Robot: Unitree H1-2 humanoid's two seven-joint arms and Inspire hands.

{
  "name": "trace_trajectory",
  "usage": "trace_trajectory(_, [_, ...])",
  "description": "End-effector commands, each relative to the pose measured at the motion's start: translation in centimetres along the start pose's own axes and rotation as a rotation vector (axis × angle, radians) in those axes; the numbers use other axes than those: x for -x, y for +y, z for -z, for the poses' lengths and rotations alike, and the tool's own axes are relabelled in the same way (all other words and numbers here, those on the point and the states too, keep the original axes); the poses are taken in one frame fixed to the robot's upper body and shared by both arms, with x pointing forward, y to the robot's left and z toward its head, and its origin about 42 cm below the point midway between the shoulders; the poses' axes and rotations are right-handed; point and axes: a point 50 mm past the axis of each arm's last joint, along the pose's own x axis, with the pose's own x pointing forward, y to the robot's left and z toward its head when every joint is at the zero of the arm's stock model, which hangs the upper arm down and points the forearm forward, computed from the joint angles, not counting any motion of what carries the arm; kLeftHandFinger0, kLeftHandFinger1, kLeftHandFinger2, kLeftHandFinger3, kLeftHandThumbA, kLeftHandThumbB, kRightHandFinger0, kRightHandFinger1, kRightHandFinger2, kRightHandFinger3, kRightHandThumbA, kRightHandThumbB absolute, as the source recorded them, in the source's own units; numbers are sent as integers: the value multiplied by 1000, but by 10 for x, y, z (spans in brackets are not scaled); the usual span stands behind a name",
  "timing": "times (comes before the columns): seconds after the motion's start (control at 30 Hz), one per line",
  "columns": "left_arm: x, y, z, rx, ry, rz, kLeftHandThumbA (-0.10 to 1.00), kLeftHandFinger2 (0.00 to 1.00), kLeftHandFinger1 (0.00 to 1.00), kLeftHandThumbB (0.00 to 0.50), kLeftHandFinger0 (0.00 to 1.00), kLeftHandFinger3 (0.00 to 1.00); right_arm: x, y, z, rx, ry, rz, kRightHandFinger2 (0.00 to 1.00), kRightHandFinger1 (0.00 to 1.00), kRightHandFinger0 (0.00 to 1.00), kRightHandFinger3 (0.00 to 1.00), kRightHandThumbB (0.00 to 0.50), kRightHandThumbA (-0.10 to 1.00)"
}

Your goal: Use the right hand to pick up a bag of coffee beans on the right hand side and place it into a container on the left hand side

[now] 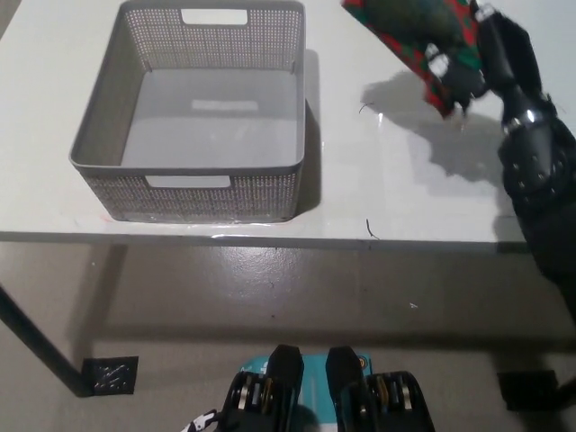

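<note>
The red and green coffee bean bag (405, 31) hangs in the air above the white table (396, 180), near the top of the head view. My black right hand (495, 54) is shut on its right end, and the bag's shadow falls on the table below. A grey perforated container (198, 112) stands on the left part of the table with nothing inside it; the bag is to its right and higher. Only a sliver of my white left hand (200, 421) shows at the bottom edge, too little to read.
The table's front edge (270, 238) runs across the middle of the picture, with grey floor below. A dark table leg (36, 346) slants at the lower left. Small dark marks (369, 227) lie on the tabletop right of the container.
</note>
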Motion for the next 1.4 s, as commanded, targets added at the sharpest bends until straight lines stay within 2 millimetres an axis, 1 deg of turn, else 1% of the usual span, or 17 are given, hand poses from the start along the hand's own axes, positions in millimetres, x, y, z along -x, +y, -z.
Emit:
trace_trajectory(0.0, [3, 1, -7, -2, -38, 3, 1000, 1000, 1000, 329, 1000, 1000, -40, -36, -66, -16, -107, 74, 910, 460, 38, 978, 170, -100])
trace_trajectory(0.07, [2, 1, -7, -11, -40, 8, 1000, 1000, 1000, 314, 1000, 1000, -44, -32, -78, -37, -98, 56, 944, 541, 79, 1000, 169, -100])
trace_trajectory(0.23, [4, -1, -5, -17, -31, 18, 1000, 1000, 1000, 322, 1000, 1000, -49, -13, -99, -92, -124, 33, 923, 548, 66, 969, 170, -100])
trace_trajectory(0.27, [4, -1, -5, -17, -31, 21, 1000, 1000, 1000, 322, 1000, 1000, -50, -10, -104, -88, -120, 25, 972, 633, 159, 985, 162, -100])
trace_trajectory(0.3, [4, -1, -5, -19, -29, 24, 1000, 1000, 1000, 321, 1000, 1000, -52, -5, -111, -81, -125, 19, 846, 566, 188, 948, 161, -100])
trace_trajectory(0.33, [5, -2, -5, -21, -27, 27, 1000, 1000, 1000, 314, 1000, 1000, -53, 2, -117, -86, -144, 17, 759, 433, 45, 892, 180, -100])
trace_trajectory(0.4, [5, -3, -5, -20, -29, 31, 1000, 1000, 1000, 305, 1000, 1000, -54, 12, -128, -95, -154, 9, 767, 355, 0, 876, 184, -100])
trace_trajectory(0.5, [5, -5, -4, -21, -24, 35, 1000, 1000, 1000, 322, 1000, 1000, -58, 30, -146, -117, -160, -10, 830, 382, 0, 952, 188, -100])
trace_trajectory(0.83, [6, -11, -8, -41, -15, 76, 1000, 1000, 1000, 330, 1000, 1000, -47, 93, -177, -168, -158, -96, 812, 366, 0, 962, 157, -100])
trace_trajectory(1.0, [7, -17, -11, -73, -24, 114, 1000, 1000, 1000, 253, 1000, 1000, -36, 117, -181, -189, -136, -130, 830, 402, 0, 973, 170, -100])
trace_trajectory(1.07, [8, -19, -12, -78, -23, 124, 1000, 1000, 1000, 227, 1000, 1000, -32, 123, -181, -194, -135, -148, 747, 376, 14, 878, 197, -100])
trace_trajectory(1.1, [8, -20, -13, -86, -26, 127, 1000, 1000, 1000, 223, 1000, 1000, -30, 127, -182, -186, -118, -191, 838, 475, 124, 989, 200, 55])
trace_trajectory(1.13, [8, -20, -13, -95, -27, 129, 1000, 1000, 1000, 226, 1000, 1000, -30, 127, -182, -174, -103, -226, 707, 423, 135, 962, 213, 143])
trace_trajectory(1.17, [7, -20, -14, -90, -23, 131, 1000, 1000, 1000, 212, 1000, 1000, -28, 128, -182, -169, -105, -301, 1000, 1000, 722, 1000, 313, 514])
trace_trajectory(1.2, [7, -19, -15, -87, -17, 137, 1000, 1000, 1000, 213, 1000, 1000, -26, 128, -182, -180, -88, -381, 1000, 1000, 1000, 1000, 370, 674])
trace_trajectory(1.3, [4, -17, -18, -90, -36, 161, 1000, 1000, 1000, 211, 1000, 1000, -22, 125, -180, -137, -84, -461, 1000, 1000, 1000, 1000, 468, 949])
trace_trajectory(1.37, [2, -16, -19, -90, -40, 173, 1000, 1000, 1000, 224, 1000, 1000, -21, 119, -175, -103, -81, -469, 1000, 1000, 1000, 1000, 451, 1000])
